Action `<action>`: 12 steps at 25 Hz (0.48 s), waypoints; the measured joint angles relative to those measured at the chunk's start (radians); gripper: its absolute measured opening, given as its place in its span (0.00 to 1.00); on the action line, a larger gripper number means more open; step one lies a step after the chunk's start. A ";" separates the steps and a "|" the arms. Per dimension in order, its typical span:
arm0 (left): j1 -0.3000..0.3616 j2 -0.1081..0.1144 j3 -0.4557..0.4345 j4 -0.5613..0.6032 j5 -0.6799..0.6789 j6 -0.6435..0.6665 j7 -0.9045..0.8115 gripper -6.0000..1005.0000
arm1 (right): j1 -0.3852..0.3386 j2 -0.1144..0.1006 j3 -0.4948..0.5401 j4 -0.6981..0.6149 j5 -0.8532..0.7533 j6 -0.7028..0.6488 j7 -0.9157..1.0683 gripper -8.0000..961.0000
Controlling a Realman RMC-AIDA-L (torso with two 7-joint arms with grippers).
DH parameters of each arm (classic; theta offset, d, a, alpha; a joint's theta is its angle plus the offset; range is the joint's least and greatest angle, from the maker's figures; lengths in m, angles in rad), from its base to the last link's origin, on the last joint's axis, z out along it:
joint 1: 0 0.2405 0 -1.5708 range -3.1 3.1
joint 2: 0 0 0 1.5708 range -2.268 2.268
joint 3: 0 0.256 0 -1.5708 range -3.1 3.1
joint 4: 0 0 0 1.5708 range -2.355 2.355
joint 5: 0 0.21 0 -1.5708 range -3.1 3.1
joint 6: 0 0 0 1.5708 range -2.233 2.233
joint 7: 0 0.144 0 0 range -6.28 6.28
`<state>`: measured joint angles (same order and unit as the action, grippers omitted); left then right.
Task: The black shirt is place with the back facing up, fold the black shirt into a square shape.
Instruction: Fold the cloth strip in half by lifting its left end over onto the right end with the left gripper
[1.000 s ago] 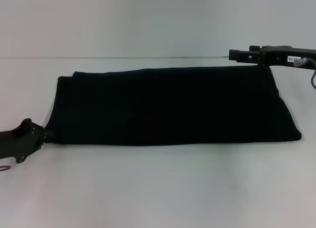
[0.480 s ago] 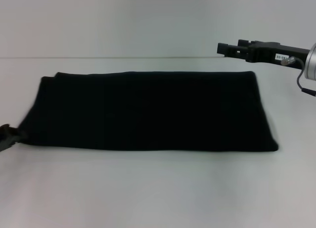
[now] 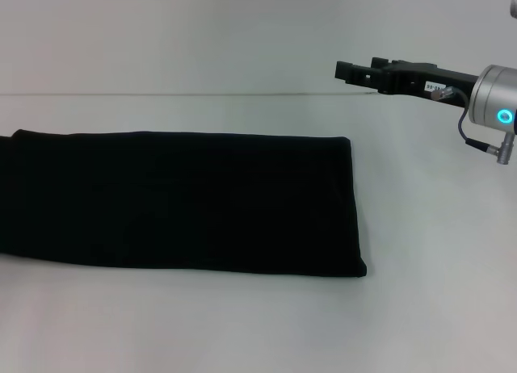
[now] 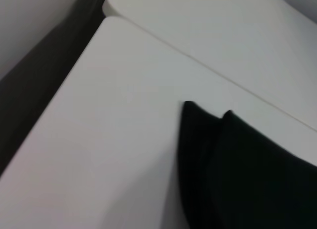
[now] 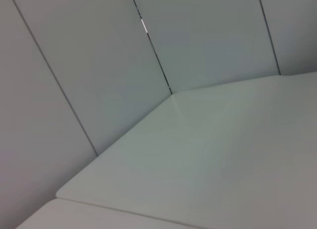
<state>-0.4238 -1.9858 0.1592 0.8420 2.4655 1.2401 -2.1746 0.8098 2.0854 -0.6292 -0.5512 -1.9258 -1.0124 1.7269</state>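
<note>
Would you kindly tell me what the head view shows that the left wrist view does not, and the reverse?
Only the head view shows the right gripper, raised at the far right and clear of the cloth, and the black shirt's long folded band with its right end. Only the left wrist view shows two layered corners at one end of the shirt, and the table's edge with a dark gap beyond. Both show the shirt lying flat on the white table.

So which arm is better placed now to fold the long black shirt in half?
Probably the left. The right gripper hangs above the table beyond the free end of the black shirt. The left gripper is out of the head view.
</note>
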 joint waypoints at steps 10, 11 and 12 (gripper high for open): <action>-0.206 0.030 0.042 -0.060 -0.142 0.342 -0.009 0.03 | -0.042 -0.023 0.011 -0.001 0.017 0.068 -0.053 0.92; -0.247 0.024 0.054 -0.086 -0.162 0.361 -0.009 0.03 | -0.052 -0.030 0.013 -0.002 0.022 0.078 -0.061 0.92; -0.279 0.015 0.066 -0.110 -0.176 0.373 -0.009 0.03 | -0.061 -0.040 0.015 -0.002 0.028 0.081 -0.067 0.92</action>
<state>-0.7031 -1.9708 0.2250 0.7322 2.2893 1.6131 -2.1833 0.7487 2.0457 -0.6146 -0.5536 -1.8980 -0.9317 1.6599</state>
